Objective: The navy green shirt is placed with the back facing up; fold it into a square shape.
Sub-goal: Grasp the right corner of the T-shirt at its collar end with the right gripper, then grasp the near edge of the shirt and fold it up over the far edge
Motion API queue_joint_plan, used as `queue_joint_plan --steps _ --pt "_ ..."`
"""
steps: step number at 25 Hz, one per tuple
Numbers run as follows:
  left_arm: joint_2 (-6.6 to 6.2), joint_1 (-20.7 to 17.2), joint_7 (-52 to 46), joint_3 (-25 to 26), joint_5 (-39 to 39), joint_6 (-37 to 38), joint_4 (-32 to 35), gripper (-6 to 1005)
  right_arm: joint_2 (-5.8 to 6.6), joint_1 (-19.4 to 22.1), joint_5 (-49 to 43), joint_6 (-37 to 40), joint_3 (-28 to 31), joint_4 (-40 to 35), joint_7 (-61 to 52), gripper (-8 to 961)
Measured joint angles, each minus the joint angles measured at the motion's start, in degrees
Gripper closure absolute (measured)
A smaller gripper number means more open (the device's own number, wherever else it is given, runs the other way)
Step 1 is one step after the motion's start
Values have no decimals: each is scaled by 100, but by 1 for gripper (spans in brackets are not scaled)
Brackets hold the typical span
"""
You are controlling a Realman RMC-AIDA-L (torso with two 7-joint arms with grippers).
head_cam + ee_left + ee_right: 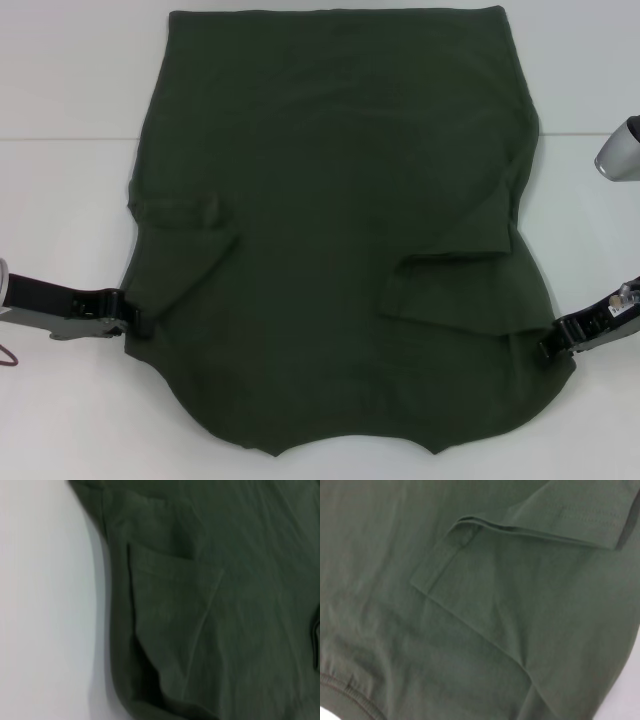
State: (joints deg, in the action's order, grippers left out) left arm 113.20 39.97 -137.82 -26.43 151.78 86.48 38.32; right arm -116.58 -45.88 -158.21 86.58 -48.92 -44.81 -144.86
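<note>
Your work surface is a plain white table (70, 220), evenly lit, with a faint seam line running across it behind the cloth.

The shirt (335, 230) lies flat on this table, spread across the middle of the head view. Its straight hem sits at the far edge and its collar end lies nearest the robot. Both short sleeves are turned inward onto the body of the shirt. The left sleeve (185, 225) shows as a small flap with a crease; the right sleeve (450, 285) is a broader flap with a clear fold edge. The near edge curves and ends in two small points either side of the neckline.

Your left gripper (132, 320) is low at the shirt's left edge, level with the shoulder area, touching the cloth. Your right gripper (552, 342) is at the matching spot on the right edge, also in contact with the cloth. From these views you cannot tell how far either set of fingers is parted, or whether either has hold of the fabric.

The left wrist view shows the shirt edge (117, 645) against white table, with a sleeve fold. The right wrist view shows the folded sleeve (555, 515) and a stitched seam.
</note>
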Motion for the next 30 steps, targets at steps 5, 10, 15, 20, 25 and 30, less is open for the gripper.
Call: queue_joint_plan --steps 5,10,15,20,25,30 --pt "0 2 6 -3 0 0 0 968 -3 0 0 -15 -3 -30 -2 651" --pt "6 2 58 -3 -5 1 0 968 3 -1 12 -61 -4 -30 55 869" --pt "-3 2 223 19 -9 151 -42 968 41 -74 173 242 44 -33 381 907" --pt "-100 -21 399 84 0 820 -99 968 69 18 525 1344 52 -229 889 907" --pt "-161 -148 559 59 129 1652 -85 967 91 227 672 2337 54 -427 1487 906" --pt "-201 -217 662 58 412 2715 -67 967 100 349 640 2692 -204 -444 1870 906"
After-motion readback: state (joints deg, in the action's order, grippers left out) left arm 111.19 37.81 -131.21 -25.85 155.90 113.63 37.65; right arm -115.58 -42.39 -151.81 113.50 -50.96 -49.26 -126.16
